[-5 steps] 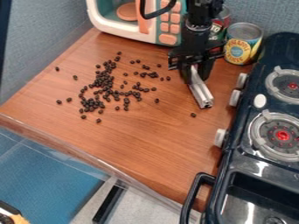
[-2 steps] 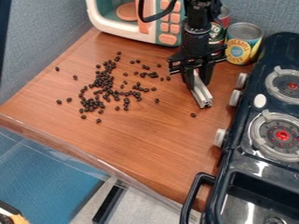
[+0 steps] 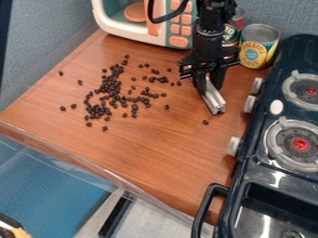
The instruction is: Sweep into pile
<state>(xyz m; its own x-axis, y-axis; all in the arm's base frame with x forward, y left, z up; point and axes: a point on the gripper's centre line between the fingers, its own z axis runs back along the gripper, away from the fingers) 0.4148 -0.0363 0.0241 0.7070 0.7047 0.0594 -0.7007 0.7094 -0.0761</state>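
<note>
Dark beans [image 3: 110,88] are lying scattered, thickest left of centre; the hand [image 3: 210,87] is clamping a metal bar [image 3: 214,100] to their right.
Good sweeping is likely calling for the bar's long side kept low and level, starting outside the strays, including the lone bean [image 3: 205,122] beyond the bar's tip, and nudging slowly inward so none are rolling away. The wood-grain tabletop [image 3: 168,148] is running up to a toy stove [image 3: 273,162] at right; cans [image 3: 259,46] and a toy microwave [image 3: 180,42] are standing behind, before a blue-grey wall [image 3: 59,35].
</note>
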